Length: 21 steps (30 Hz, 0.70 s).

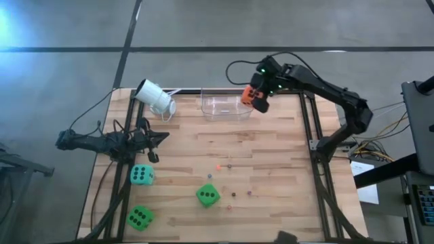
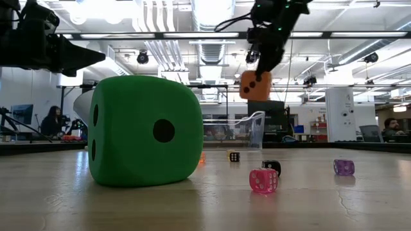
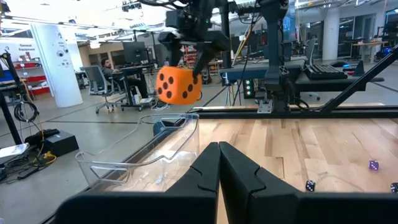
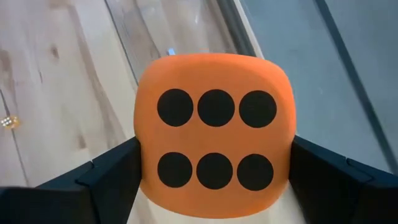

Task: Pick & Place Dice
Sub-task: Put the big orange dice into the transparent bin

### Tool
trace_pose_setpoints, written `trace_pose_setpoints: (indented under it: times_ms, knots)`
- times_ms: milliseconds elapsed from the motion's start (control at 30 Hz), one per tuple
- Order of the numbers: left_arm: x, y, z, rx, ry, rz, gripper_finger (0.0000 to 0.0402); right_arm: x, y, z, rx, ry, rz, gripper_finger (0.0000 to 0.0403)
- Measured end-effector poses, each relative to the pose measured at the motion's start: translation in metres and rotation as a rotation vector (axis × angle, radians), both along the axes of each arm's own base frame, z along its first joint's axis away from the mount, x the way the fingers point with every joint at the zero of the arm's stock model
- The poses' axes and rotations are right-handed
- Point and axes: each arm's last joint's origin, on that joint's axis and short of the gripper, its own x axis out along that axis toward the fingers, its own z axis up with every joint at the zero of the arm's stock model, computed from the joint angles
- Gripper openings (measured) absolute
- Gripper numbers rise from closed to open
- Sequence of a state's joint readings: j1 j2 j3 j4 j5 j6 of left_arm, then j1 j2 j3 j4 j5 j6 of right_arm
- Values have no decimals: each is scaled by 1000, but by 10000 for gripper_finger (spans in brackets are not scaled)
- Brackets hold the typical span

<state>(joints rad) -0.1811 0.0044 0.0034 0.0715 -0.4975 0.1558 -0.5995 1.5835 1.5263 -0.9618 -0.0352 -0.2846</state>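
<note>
We see the right claw (image 1: 256, 97) raised above the far edge of the counter (image 1: 271, 176), and it pinches the orange-red die (image 1: 249, 95) between its two dark fingers (image 4: 106, 177); the face with six black pips looks into the right wrist camera. In the low view this die hangs in the air, clearly above the wood, and just over the right end of the clear plastic container (image 1: 226, 108) that stands at the far edge. The left claw (image 1: 157, 138) waits over the left side of the counter with its fingers pressed together and it holds nothing. The teal die (image 1: 142, 175) lies near the left edge, a green die (image 1: 140, 217) is at the near left corner, and a second green die (image 1: 208, 196) rests near the middle, closer to the front. Several tiny dice (image 2: 264, 180) are scattered on the wood around the middle, apart from one another. A white cup (image 1: 155, 97) lies on its side at the far left corner, beside the container.
</note>
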Motion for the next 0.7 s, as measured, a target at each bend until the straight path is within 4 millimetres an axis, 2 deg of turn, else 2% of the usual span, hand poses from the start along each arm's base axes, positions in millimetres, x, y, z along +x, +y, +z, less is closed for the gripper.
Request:
trace_pose_setpoints:
  times_ms: [267,400,700]
  knots:
    - [0,0,0,0,0,0,10,32,-23,-3,-37,13,184,343]
    - [0,0,0,0,0,0,10,46,-35,-15,-8,42,208,343]
    - [0,0,0,0,0,0,10,51,-62,-44,30,94,252,343]
